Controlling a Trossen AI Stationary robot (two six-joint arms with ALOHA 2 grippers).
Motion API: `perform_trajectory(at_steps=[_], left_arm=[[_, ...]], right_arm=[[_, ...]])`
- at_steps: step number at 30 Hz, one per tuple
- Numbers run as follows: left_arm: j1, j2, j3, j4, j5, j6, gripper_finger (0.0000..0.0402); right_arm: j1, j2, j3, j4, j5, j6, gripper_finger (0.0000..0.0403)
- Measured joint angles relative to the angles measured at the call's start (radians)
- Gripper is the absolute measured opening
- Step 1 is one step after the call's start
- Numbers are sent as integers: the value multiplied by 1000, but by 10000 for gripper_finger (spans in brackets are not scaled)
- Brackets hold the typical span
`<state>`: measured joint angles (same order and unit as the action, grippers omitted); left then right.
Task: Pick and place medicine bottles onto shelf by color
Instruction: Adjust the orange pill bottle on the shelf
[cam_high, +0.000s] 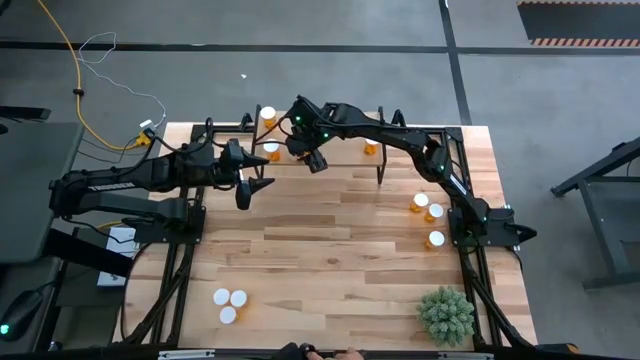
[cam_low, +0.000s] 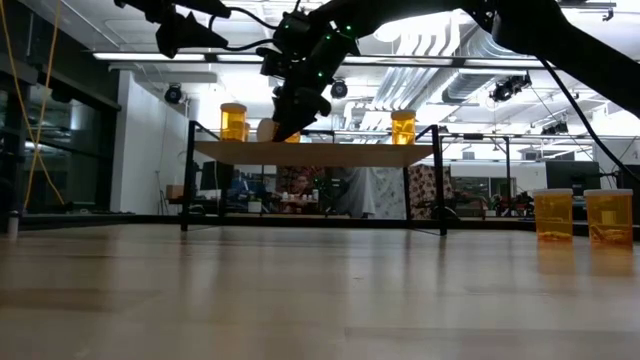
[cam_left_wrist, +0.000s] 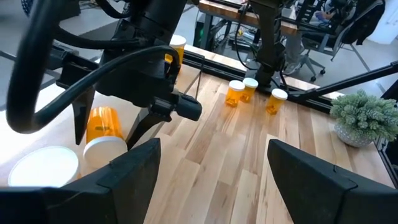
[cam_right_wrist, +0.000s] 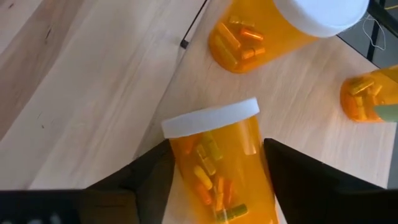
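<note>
Two dark robot arms work over a wood-plank desk (cam_high: 330, 240), seen from above. Right claw (cam_high: 312, 160) sits upper centre of the overhead frame, at the left end of a low light-wood shelf (cam_high: 345, 152) on thin black legs. Its wrist cam shows an amber pill bottle (cam_right_wrist: 219, 165) w/ white cap lying on its side between its two dark fingers; fingers sit close on both sides, but whether they press the bottle or leave a sliver of gap can't be told. Two more bottles (cam_right_wrist: 261, 37) stand just beside it on the shelf.

Left claw (cam_high: 246, 190) hovers left of centre, near the shelf's left end, jaws wide, holding nothing.

Other bottles: three (cam_high: 428, 215) grouped at the right side of the desk, three (cam_high: 229, 302) at lower left showing only white caps, one (cam_high: 371, 147) farther right on the shelf. A spiky green plant (cam_high: 446, 314) sits lower right.

Handling, as a judgement: bottle looks light, rigid plastic, smooth and prob. slippery, partly filled w/ loose capsules, so weight may shift a bit. Tall and narrow, so easy to tip when upright. Best hold approx. mid-body, below the cap, fingers square on opposite sides; gripping the cap alone risks it slipping out. Crowded neighbours leave little room for the fingers.
</note>
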<state>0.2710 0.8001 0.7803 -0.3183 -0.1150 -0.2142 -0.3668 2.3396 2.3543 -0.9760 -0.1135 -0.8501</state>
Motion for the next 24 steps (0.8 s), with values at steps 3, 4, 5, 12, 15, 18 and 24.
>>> perform_trajectory(at_steps=[3, 4, 5, 12, 15, 18, 24], left_arm=[[0, 0, 0, 0, 0, 0, 287], [0, 0, 0, 0, 0, 0, 287], [0, 0, 0, 0, 0, 0, 287], [0, 0, 0, 0, 0, 0, 287], [0, 0, 0, 1, 0, 0, 287], [0, 0, 0, 1, 0, 0, 287], [0, 0, 0, 1, 0, 0, 287]], right_arm=[[-4, -7, -1, -1, 1, -2, 219], [-7, -12, -2, -2, 5, -1, 215], [-13, -18, -3, -3, 8, 1, 210], [-79, -120, -1, -31, -80, 103, 201], [-122, -158, -1, -84, -210, 181, 200], [-170, -184, 1, -188, -416, 238, 200], [-193, -188, -29, -411, -646, 220, 200]])
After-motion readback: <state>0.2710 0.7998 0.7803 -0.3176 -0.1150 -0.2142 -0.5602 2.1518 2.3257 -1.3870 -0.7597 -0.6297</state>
